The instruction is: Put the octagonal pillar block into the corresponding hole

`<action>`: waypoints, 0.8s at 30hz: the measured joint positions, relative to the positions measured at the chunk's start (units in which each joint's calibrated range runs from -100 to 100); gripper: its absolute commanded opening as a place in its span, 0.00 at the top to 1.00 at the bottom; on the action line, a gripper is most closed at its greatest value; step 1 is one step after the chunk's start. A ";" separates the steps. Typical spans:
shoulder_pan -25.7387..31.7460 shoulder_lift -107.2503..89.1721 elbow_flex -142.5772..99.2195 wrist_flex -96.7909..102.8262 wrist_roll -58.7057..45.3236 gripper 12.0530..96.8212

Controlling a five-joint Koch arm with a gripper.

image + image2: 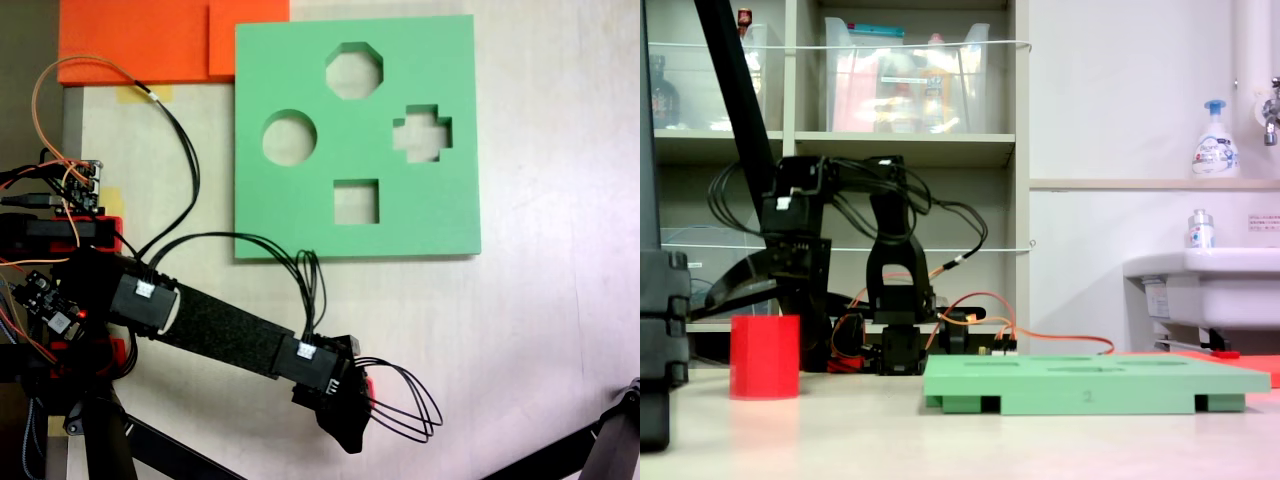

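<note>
The octagonal pillar block [765, 357] is a red foam prism standing upright on the table, left of the green foam board [1090, 385]. In a fixed view from above, only a red sliver of the block [371, 387] shows beside the black gripper head. My gripper [758, 312] hangs over the block and is open: one finger drops beside the block's right side, the other splays out to the left above its top. From above, the gripper [352, 408] sits well below the board [280, 215]. The corresponding hole [353, 70], eight-sided, lies at the board's top middle.
The board also has a round cutout [289, 137], a cross cutout [421, 133] and a square cutout [356, 202]. An orange foam sheet [140, 40] lies at the top left. Cables loop from the arm [215, 335]. A black stand leg [610, 440] crosses the lower right corner.
</note>
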 measured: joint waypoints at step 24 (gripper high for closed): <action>-0.15 5.06 -2.35 1.86 -0.20 0.26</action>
